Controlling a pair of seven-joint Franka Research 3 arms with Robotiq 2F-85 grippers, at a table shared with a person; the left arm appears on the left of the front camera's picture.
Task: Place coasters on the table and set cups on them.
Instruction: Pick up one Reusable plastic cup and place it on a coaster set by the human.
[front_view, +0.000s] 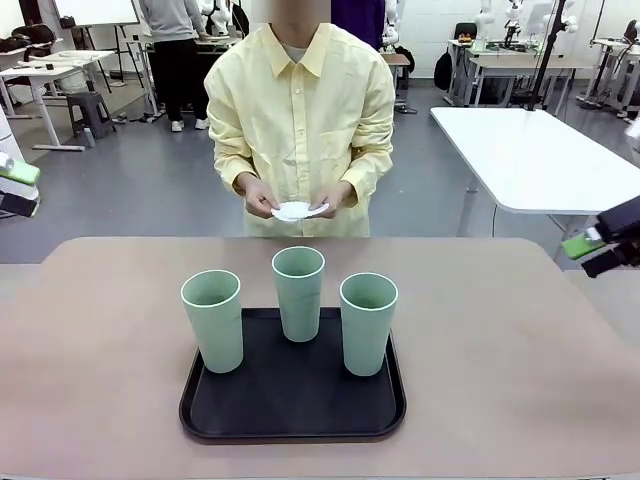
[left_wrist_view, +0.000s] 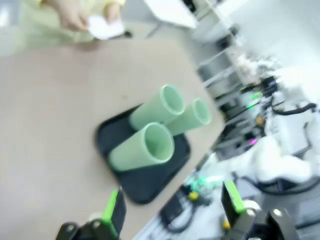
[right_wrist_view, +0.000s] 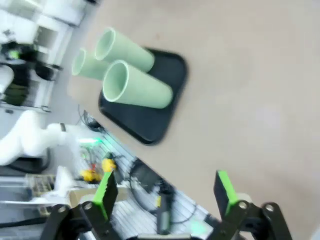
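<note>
As coasters (front_view: 298, 210) were held unlaid at twelve o'clock, cups (front_view: 299, 290) were parked on the tray (front_view: 290, 405), left gripper (left_wrist_view: 172, 207) and right gripper (right_wrist_view: 165, 194) spread.

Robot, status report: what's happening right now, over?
Left hand, right hand open, empty, out at the sides. Three cups on black tray. Coasters held by person, none on table. Nothing blocking.
</note>
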